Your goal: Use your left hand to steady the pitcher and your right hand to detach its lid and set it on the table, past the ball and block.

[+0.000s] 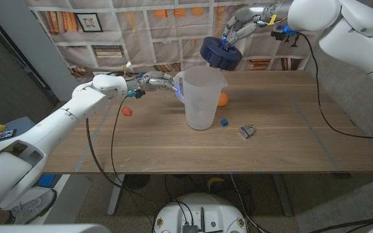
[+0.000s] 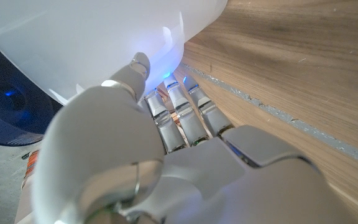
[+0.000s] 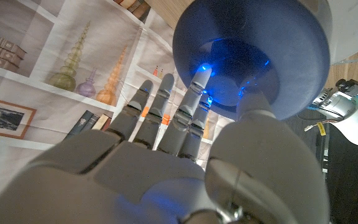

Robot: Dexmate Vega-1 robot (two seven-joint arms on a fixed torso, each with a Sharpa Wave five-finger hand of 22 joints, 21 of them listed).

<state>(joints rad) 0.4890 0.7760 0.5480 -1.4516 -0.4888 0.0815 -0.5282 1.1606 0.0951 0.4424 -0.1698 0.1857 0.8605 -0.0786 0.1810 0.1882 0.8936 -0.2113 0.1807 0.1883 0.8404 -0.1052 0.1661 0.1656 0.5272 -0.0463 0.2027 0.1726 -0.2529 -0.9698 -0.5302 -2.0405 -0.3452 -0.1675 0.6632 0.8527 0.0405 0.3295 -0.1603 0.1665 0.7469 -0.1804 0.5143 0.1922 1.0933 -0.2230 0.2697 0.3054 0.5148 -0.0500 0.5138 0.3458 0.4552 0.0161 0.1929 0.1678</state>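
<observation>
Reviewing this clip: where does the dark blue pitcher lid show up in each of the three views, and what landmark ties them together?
Head view: the lid is in the air above the pitcher, held by the right hand.
Left wrist view: a dark blue curve past the pitcher wall, probably the lid.
Right wrist view: the lid sits at the fingertips.
Shared landmark: the translucent pitcher links the head and left wrist views.

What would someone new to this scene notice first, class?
Most striking is the dark blue lid, held by the right hand in the air above the open translucent pitcher mid-table. The left hand grips the pitcher's handle side. An orange ball sits just behind the pitcher.
</observation>
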